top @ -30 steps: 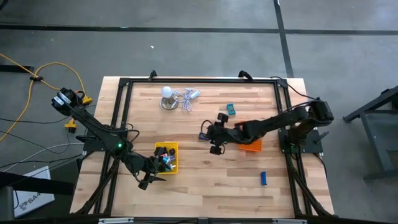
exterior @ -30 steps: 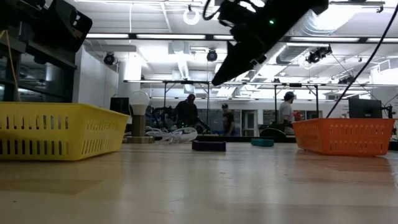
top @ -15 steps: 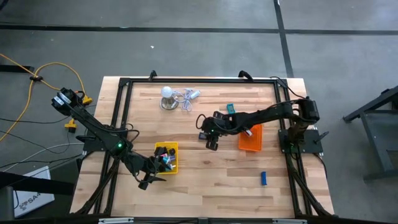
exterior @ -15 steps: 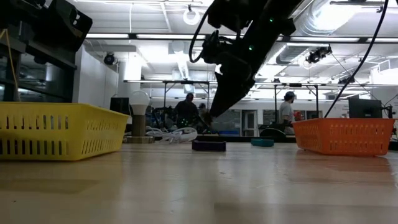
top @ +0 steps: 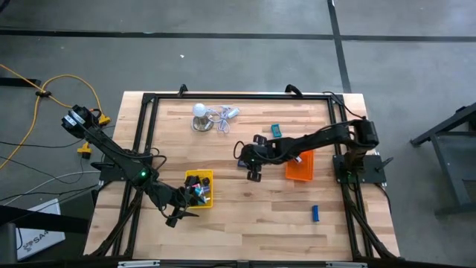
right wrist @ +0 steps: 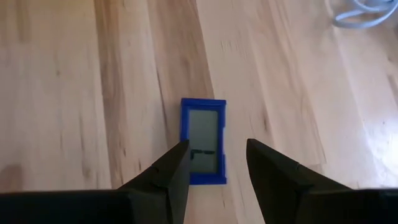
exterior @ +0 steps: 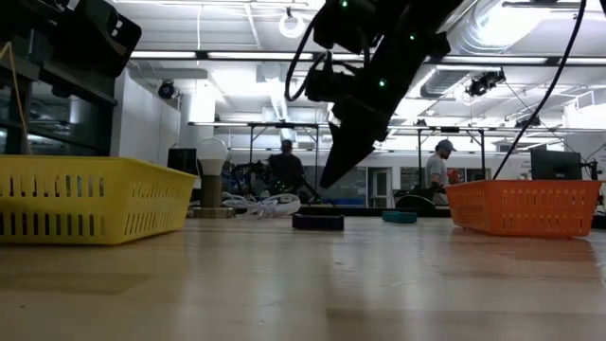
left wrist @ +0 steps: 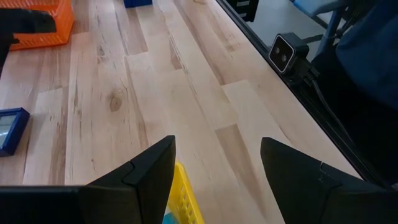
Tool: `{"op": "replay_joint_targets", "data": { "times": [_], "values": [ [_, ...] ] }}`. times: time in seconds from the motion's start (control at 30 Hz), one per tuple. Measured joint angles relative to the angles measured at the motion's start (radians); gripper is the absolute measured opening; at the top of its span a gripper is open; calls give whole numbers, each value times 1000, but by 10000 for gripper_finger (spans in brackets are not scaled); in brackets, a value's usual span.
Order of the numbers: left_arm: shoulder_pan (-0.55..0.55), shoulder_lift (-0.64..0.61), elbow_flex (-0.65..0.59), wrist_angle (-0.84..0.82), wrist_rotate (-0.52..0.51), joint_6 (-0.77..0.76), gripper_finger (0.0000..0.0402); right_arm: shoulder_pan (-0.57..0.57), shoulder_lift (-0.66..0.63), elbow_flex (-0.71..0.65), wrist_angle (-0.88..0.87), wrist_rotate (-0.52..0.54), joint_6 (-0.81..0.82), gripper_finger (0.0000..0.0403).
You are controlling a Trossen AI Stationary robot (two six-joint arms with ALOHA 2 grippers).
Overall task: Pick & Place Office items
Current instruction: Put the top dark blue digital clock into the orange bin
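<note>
Here the yellow tray (top: 201, 188) holds several office items (top: 198, 186); both tools (right wrist: 214, 163) gape, empty.

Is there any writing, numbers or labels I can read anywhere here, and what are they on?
"SA...": partial letters on the white box on the floor, cut off and too small to finish.
Blue framed item below the right gripper: dark marks on its grey display, too blurred to read.
Yellow tray, orange tray: no text visible.
</note>
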Motion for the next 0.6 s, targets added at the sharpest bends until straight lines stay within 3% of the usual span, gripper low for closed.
{"op": "replay_joint_targets", "data": {
  "times": [0.6],
  "values": [
    [0,0,0,6,0,0,230,-1,40,-3,3,-32,50,214]
  ]
}}
